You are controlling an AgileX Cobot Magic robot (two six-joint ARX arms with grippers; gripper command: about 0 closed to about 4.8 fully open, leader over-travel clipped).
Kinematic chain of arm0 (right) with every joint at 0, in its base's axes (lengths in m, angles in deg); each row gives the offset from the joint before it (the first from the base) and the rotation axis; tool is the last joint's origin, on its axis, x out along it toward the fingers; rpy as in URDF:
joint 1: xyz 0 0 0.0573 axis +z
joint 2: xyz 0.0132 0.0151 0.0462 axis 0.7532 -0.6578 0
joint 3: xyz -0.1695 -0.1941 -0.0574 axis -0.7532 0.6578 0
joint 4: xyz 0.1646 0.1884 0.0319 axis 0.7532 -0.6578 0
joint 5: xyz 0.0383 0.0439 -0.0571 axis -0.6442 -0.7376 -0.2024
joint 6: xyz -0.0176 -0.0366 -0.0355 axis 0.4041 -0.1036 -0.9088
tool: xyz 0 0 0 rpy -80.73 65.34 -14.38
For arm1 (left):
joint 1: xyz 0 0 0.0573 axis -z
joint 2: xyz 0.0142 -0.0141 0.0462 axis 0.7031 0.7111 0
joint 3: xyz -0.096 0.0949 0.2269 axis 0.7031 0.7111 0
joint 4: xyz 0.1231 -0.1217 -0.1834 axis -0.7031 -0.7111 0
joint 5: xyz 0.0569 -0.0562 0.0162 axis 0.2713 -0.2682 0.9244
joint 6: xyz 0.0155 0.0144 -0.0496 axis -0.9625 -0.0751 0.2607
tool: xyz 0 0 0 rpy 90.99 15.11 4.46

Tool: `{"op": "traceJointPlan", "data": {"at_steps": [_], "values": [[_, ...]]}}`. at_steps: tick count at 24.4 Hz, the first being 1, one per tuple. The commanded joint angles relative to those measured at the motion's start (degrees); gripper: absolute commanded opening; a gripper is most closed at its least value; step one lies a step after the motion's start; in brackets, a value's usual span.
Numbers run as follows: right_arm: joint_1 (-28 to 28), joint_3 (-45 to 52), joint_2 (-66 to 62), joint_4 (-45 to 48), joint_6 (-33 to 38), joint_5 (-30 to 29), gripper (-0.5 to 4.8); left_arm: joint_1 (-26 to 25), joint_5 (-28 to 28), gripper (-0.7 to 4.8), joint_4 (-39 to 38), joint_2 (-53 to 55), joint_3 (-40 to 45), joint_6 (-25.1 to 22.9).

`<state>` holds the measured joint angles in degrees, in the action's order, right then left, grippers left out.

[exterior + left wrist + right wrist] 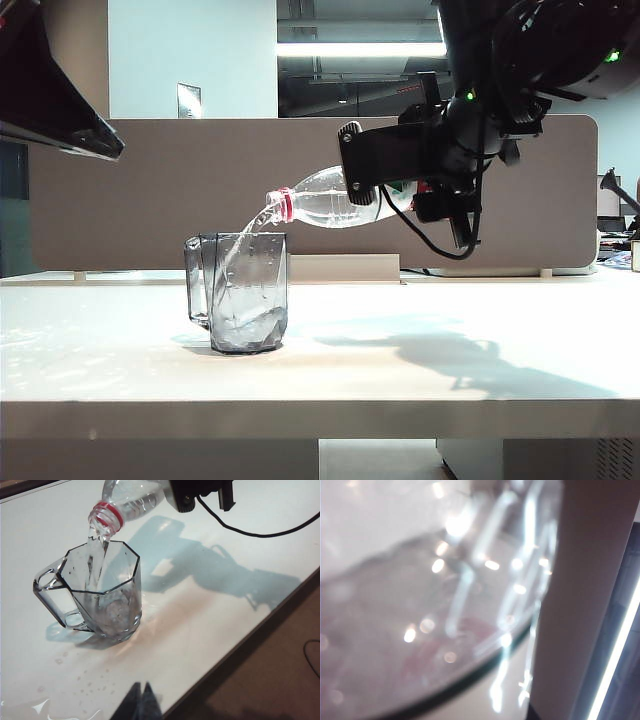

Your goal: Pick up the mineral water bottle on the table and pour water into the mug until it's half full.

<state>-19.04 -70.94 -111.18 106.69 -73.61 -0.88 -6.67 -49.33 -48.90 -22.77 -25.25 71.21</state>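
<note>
Right now the right gripper (400, 172) is clamped around the body of the bottle (330, 200), holding it above the table (420, 370) and tipped nearly level, with the open mouth and red neck ring hanging just over the rim of the mug (245, 290). That slight downward lean lets the water (243, 245) run out in a thin curved stream that lands inside the mug rather than on the tabletop. The mug stands upright on the table, handle turned away from the pouring arm, so nothing blocks the stream. From the side the level looks low, probably under a quarter, though the faceted grey walls make it hard to read, so the pour seems to have some way to go.

The right wrist view is filled by a blurred curve of clear plastic with a hint of red, which fits a grip close around the bottle.

The left gripper (141, 700) shows only as two dark tips pressed together at the edge of its own view, near the table's front edge and well apart from the mug (100, 595); it holds nothing and keeps out of the way
</note>
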Motion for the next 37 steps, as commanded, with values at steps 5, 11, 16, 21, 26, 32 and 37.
{"op": "traceJointPlan", "data": {"at_steps": [5, 11, 16, 21, 26, 32, 37], "values": [[0.09, -0.5, 0.68, 2.69, -2.49, 0.02, 2.3, -0.04, -0.2, -0.01, 0.7, -0.09, -0.15, 0.04], [0.09, -0.5, 0.68, 2.69, -3.19, 0.11, 2.3, -0.04, -0.2, -0.02, 0.7, -0.09, -0.15, 0.04], [0.09, -0.5, 0.68, 2.69, -4.35, 0.11, 2.3, -0.04, -0.2, -0.01, 0.72, -0.09, -0.15, 0.04], [0.09, -0.5, 0.68, 2.69, -4.39, 0.11, 2.29, -0.04, -0.2, -0.01, 0.72, -0.09, -0.15, 0.04], [0.11, -0.48, 0.68, 2.64, -2.62, 0.11, 2.29, -0.04, -0.2, -0.02, 0.7, -0.09, -0.15, 0.04], [0.55, -0.46, 0.68, 2.67, 6.93, -0.15, 2.29, -0.04, -0.2, -0.01, 0.72, -0.09, -0.15, 0.04], [1.46, -0.42, 0.66, 1.11, 24.33, -1.27, 2.29, -0.04, -0.2, -0.01, 0.72, -0.09, -0.15, 0.04]]}}
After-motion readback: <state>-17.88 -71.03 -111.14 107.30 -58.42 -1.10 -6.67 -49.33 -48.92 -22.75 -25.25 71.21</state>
